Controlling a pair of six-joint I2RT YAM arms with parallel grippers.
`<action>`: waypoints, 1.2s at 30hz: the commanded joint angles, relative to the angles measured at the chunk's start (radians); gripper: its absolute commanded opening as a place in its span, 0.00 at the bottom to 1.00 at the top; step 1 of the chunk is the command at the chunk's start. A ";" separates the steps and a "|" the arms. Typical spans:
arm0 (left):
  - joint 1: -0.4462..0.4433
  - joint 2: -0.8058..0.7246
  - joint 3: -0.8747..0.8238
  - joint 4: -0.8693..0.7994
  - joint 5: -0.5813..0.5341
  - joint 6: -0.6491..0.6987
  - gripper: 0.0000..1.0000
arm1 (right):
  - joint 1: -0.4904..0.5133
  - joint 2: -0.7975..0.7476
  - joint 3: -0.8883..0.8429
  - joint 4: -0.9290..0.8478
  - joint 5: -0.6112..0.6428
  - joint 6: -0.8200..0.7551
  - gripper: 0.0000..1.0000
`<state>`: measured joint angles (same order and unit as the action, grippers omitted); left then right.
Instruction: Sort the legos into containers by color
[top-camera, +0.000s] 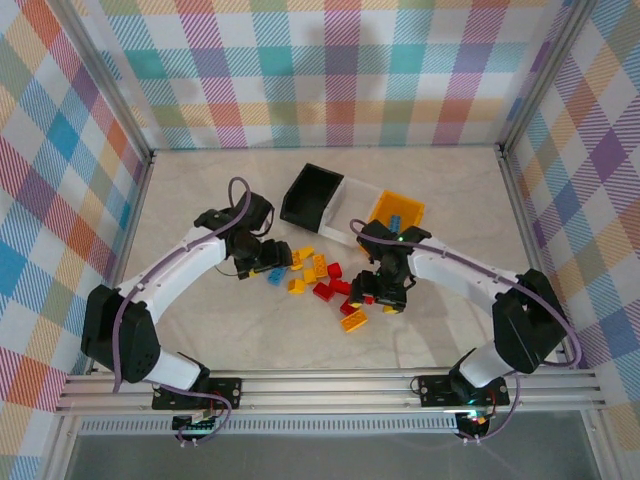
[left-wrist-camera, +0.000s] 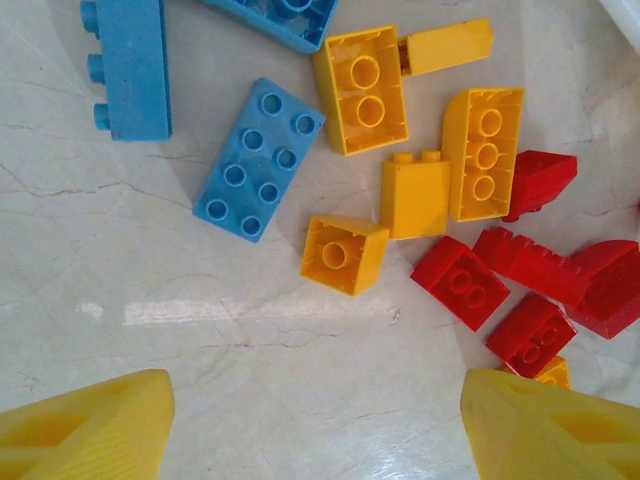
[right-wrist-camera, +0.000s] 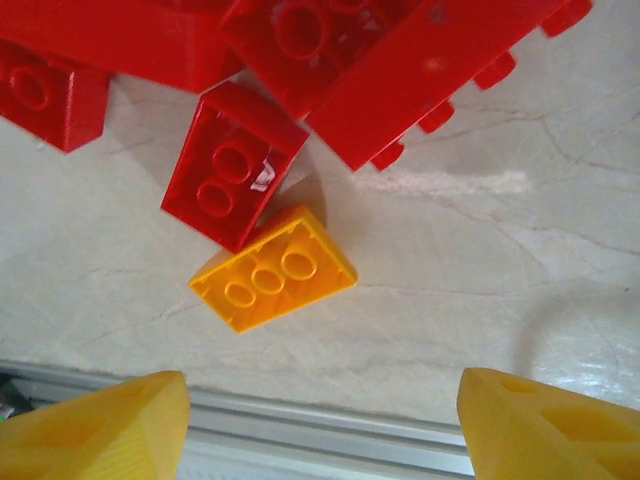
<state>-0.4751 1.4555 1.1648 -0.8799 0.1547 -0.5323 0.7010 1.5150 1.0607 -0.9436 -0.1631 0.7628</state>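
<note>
Left gripper is hovering jaws apart, empty, over the blue and yellow legos; right gripper is gaping over a yellow brick. Guessing both are mid-pick, each needing to drop and pinch one brick. The containers are sitting just behind the pile.

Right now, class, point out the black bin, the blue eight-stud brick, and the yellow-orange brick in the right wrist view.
black bin (top-camera: 313, 197): top view, its bare floor.
blue eight-stud brick (left-wrist-camera: 258, 158): left wrist view, its studded top.
yellow-orange brick (right-wrist-camera: 272, 270): right wrist view, centre of its upper face.
</note>
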 joint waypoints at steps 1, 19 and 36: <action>-0.001 -0.027 -0.003 0.008 -0.011 0.004 0.77 | -0.003 0.036 0.034 -0.018 0.065 0.036 0.71; 0.035 -0.016 0.015 -0.038 0.003 0.074 0.81 | -0.110 0.195 0.103 0.057 0.097 0.040 0.64; 0.064 -0.017 -0.011 -0.029 0.023 0.073 0.82 | -0.110 0.245 0.077 0.082 0.086 0.049 0.54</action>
<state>-0.4282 1.4536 1.1660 -0.8906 0.1635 -0.4736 0.5896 1.7527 1.1606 -0.8642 -0.0643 0.8009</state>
